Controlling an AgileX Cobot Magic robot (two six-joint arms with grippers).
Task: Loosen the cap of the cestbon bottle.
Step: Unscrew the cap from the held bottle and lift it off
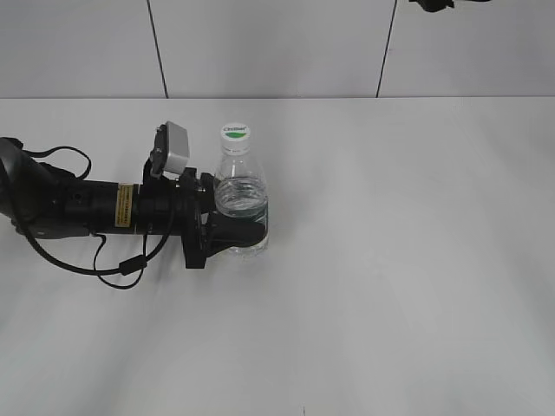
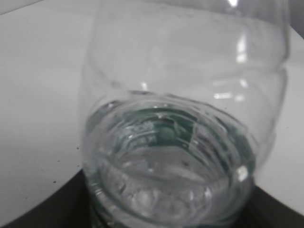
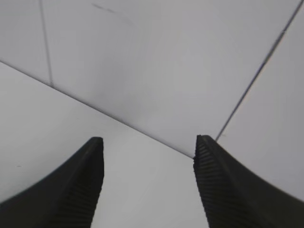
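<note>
The cestbon bottle [image 1: 238, 192] stands upright on the white table, clear plastic with water inside. Its white cap [image 1: 235, 133] with a green half-disc on top sits on the neck. My left gripper [image 1: 236, 230] reaches in from the left and is shut on the bottle's lower body, hiding the label band. In the left wrist view the bottle [image 2: 185, 109] fills the frame close up and the fingers barely show. My right gripper [image 3: 148, 147] is open and empty, facing the table and the back wall. Only a dark bit of it [image 1: 434, 4] shows at the exterior view's top edge.
The left arm [image 1: 78, 206] with its black cable lies low across the table's left side. A grey panelled wall [image 1: 277, 43] stands behind the table's far edge.
</note>
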